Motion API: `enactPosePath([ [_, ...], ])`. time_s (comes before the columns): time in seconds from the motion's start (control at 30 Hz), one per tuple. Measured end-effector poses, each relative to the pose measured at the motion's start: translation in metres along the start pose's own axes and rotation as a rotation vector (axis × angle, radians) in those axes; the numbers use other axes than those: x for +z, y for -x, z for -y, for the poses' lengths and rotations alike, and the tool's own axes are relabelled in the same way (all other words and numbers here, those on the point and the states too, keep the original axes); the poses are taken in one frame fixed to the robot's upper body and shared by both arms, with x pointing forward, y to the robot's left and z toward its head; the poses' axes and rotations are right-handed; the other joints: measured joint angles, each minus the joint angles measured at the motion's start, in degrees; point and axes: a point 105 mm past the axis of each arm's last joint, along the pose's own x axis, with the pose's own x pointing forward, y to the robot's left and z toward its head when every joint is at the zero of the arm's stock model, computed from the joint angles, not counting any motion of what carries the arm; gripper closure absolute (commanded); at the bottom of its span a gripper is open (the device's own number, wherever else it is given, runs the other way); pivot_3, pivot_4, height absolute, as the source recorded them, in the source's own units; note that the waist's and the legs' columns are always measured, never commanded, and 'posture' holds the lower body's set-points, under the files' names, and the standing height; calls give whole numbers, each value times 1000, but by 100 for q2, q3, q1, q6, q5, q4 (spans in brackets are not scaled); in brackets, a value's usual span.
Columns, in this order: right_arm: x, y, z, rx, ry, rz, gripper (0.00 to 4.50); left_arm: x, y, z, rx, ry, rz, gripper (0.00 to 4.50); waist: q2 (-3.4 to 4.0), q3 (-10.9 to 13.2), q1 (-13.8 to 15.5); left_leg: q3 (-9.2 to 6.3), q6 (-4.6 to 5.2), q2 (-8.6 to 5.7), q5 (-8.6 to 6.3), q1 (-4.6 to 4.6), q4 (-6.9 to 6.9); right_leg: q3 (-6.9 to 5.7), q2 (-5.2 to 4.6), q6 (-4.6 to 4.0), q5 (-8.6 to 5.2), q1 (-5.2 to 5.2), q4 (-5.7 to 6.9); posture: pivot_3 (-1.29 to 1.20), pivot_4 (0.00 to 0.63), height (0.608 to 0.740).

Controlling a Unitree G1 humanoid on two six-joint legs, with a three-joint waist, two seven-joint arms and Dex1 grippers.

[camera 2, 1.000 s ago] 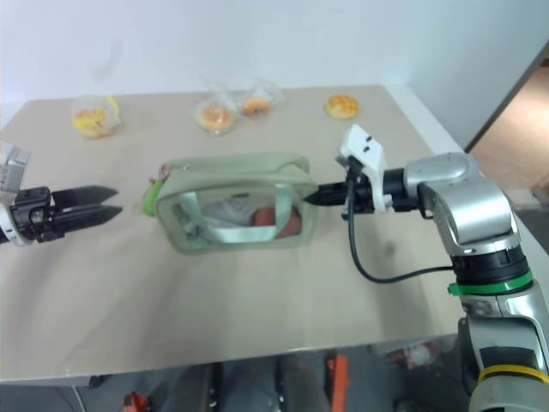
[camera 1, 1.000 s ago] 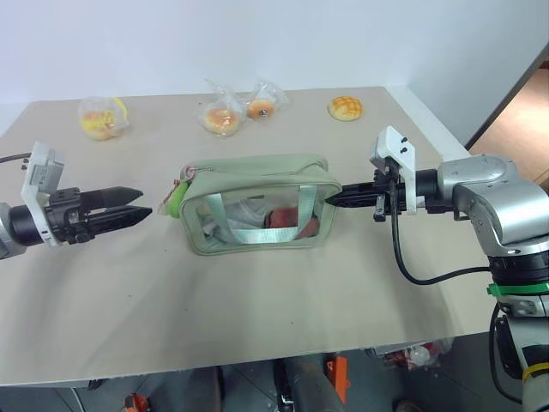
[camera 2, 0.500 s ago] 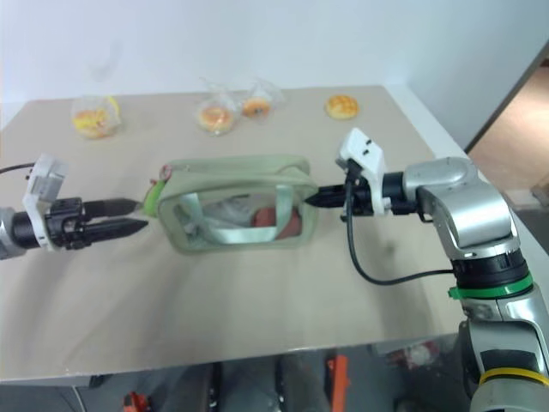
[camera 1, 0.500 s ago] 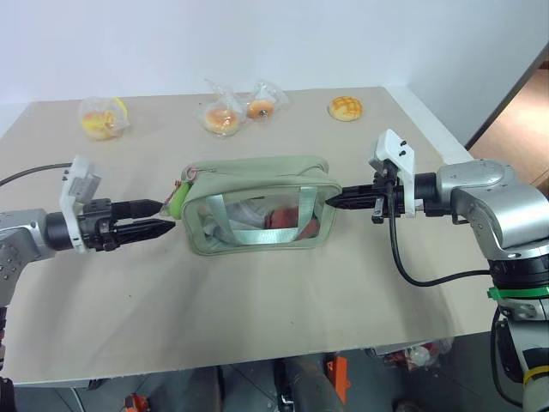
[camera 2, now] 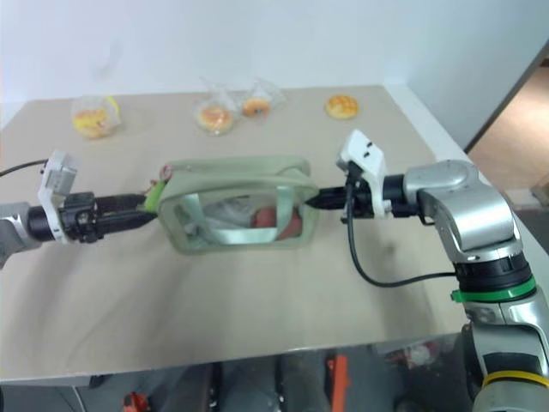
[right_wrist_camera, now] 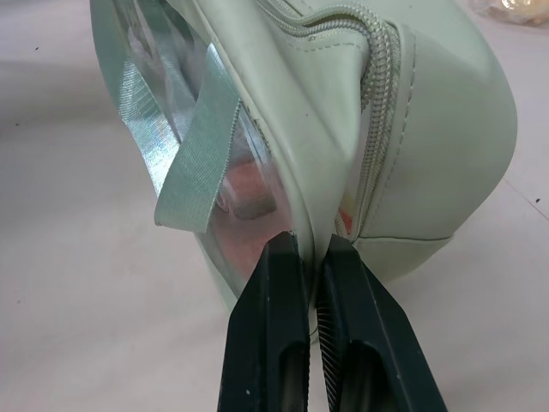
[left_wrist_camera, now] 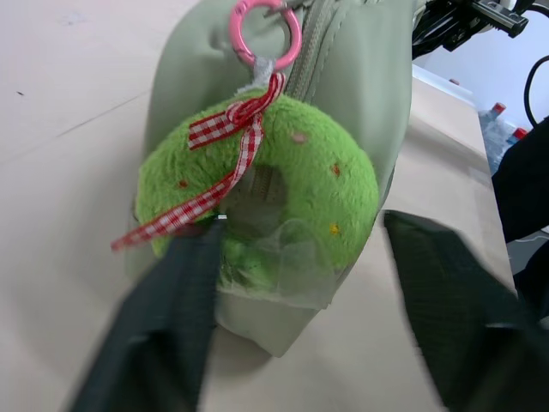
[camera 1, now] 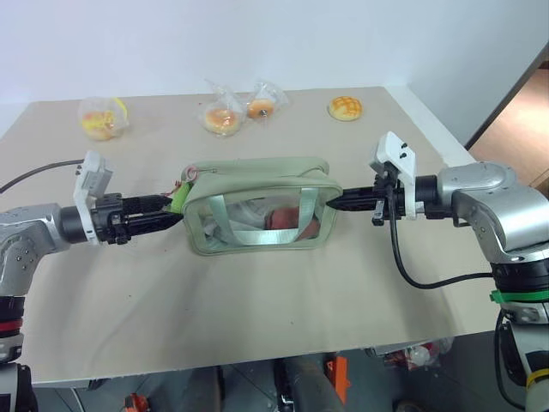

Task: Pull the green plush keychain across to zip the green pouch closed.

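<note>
On the left, your left gripper (camera 1: 171, 209) reaches in level toward the left end of the green pouch (camera 1: 257, 206). In the left wrist view its two black fingers (left_wrist_camera: 163, 335) stand apart on either side of the green plush keychain (left_wrist_camera: 274, 189), one finger touching the charm's lower edge by the red checked ribbon, the other clear of it. The jaws are parted and not yet clamped, so you have the charm framed but not gripped.

The keychain hangs from a pink ring (left_wrist_camera: 268, 34) at the pouch's left end, which puts the zip slider at that end. The pouch sits upright near the middle of the table (camera 1: 257, 309), its clear front panel facing you, with something red inside. From the head views I cannot tell how much of the zip track lies open.

At the pouch's right end, your right gripper (camera 1: 334, 203) is fully closed, its fingers pinching the seam of the end panel just below the zip, which you can see in the right wrist view. That looks like the anchor for the pull.

So the bracing appears done and the approach to the charm is nearly done. What I judge is left: close the left fingers on the plush, then draw it across the top to the right end. Well apart, wrapped buns (camera 1: 221, 118) lie along the far edge.
</note>
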Motion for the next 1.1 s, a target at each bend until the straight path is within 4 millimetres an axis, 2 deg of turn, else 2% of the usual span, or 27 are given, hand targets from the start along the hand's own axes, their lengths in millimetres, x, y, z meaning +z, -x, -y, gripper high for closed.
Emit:
enactPosePath([
  [0.03, 0, 0, 0, 0, 0, 1, 4500, 0, 0, 0, -1, 0, 0, 2929, 0, 0, 0, 0, 0, 0, 0, 0, 0, 0, 0, 0, 0, 0, 0, 0, 150, 740],
  [0.17, 0, 0, 0, 0, -1, 4, 4500, 0, 0, 1, -5, 0, 1, 4353, 0, 0, 1, 0, 0, 0, 0, 0, 1, 1, 0, -1, 0, 1, 0, 0, 150, 740],
  [0.2, 1, 0, 0, -1, -2, 4, 4500, 0, 0, 1, -4, 1, 1, 4461, 0, 0, 1, 0, 0, 0, 0, 0, 2, 1, 0, -1, 0, 1, 0, 0, 150, 740],
  [0.57, 1, 0, 1, -8, -2, 6, 4500, 3, 1, -6, 37, 3, 17, 4461, 0, 0, 2, 0, 1, 0, 1, 0, 3, 0, 0, 0, 1, 1, 0, 0, 150, 740],
  [0.63, 1, 0, 1, -8, -1, 6, 4500, 16, 2, -10, 62, -16, 59, 4461, -1, 0, 6, -1, 1, 0, 1, -2, 6, -1, 1, 0, 2, 1, 0, 0, 150, 740],
  [0.77, 1, 0, 1, -7, 4, 8, 4500, 60, 1, -7, 57, -100, 194, 4461, -1, 0, 6, 0, 1, -2, 1, -1, 12, 2, -1, 11, 8, 7, 0, 0, 150, 740],
  [0.8, 1, 0, 1, -7, 5, 9, 4500, 65, -1, -6, 55, -114, 206, 4461, -1, 0, 4, 1, 1, -2, 1, 0, 11, 4, -1, 15, 11, 8, 0, 0, 150, 740],
  [0.93, 3, 0, 2, -7, 8, 13, 4500, 76, -10, -4, 46, -149, 217, 4461, -1, 0, 4, 1, 1, -2, 1, 1, 11, 5, 2, 22, 15, 8, 0, 0, 150, 740],
  [1.1, 5, 0, 3, -5, 11, 19, 4500, 72, -41, 8, -29, -249, 121, 4461, -1, 0, 4, 4, 1, -3, 1, 0, 11, 11, 1, 27, 18, 9, 0, 0, 150, 740],
])
